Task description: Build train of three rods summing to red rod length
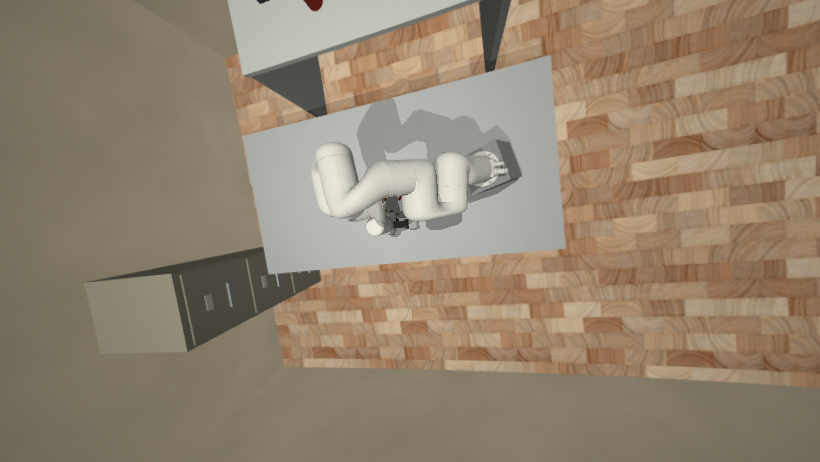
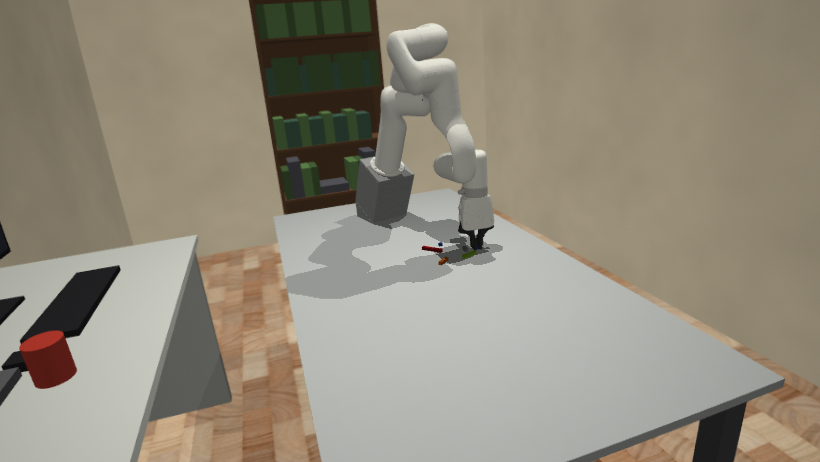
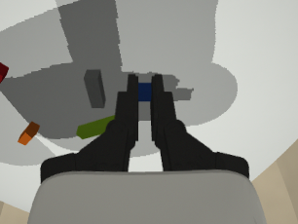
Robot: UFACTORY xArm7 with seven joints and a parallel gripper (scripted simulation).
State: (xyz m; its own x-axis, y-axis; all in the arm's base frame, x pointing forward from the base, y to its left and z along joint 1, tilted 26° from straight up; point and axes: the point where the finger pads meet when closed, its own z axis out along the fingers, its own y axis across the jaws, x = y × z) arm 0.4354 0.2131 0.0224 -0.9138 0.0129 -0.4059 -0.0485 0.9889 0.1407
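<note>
My gripper [image 2: 477, 247] [image 3: 144, 89] points down at the table and is shut on a short blue rod [image 3: 145, 92], which fills the gap between the fingertips. A lime rod [image 2: 469, 254] [image 3: 95, 128] lies beside the fingers, partly hidden by one in the wrist view. A grey rod [image 3: 94, 89] lies apart, left of the fingers in the wrist view. An orange rod [image 2: 443, 261] [image 3: 29, 132] lies farther left. A red rod [image 2: 431, 249] [image 3: 2, 73] is cut off by the wrist view's left edge. Another small blue rod [image 2: 440, 243] lies behind the red rod.
The arm [image 1: 395, 177] covers most of the rods in the top view. Its grey base block [image 2: 383, 195] stands at the table's far end. A second table [image 2: 166, 269] with a red cup [image 2: 48, 359] and a black keyboard [image 2: 74, 301] stands alongside.
</note>
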